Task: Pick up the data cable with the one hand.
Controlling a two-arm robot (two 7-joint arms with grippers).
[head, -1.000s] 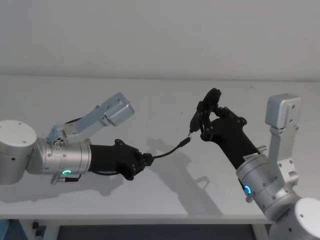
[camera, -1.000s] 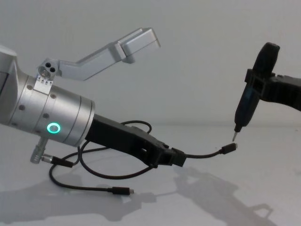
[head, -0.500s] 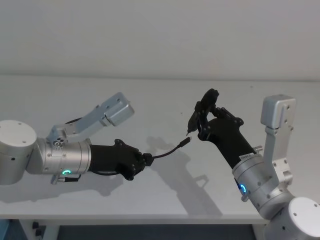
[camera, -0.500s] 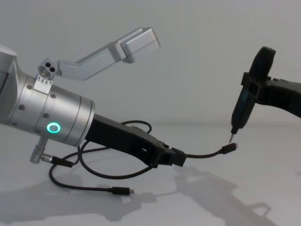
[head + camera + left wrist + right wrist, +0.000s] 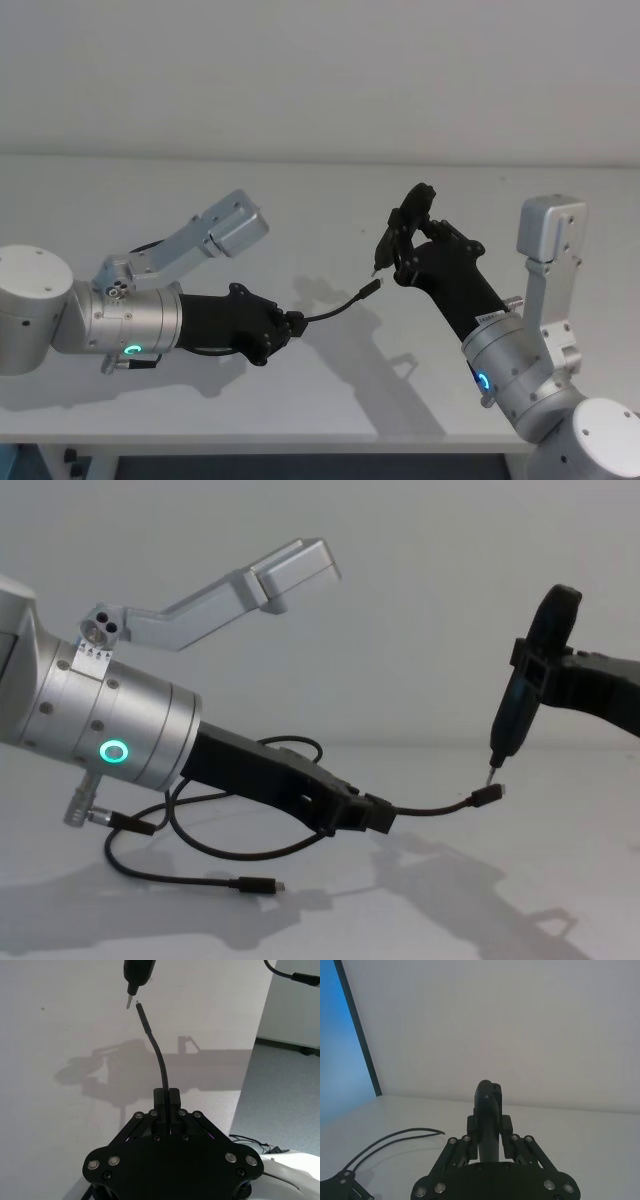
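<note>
My left gripper, on the silver wrist with the green ring, is shut on the data cable. A short length of the thin black cable sticks out to the right and ends in a small plug held in the air. The rest loops back under the wrist, and its other plug lies on the table. My right gripper is shut on a black pen-shaped tool. The tool's pointed tip hangs just above the raised plug.
Everything is over a white table with a plain wall behind. The table's edge drops to the floor beside my left gripper. A short black lead with a silver plug hangs at the left wrist.
My right arm has shifted slightly left and lower, bringing the tool's tip closer to the cable's raised plug. The left arm and cable have stayed put.
</note>
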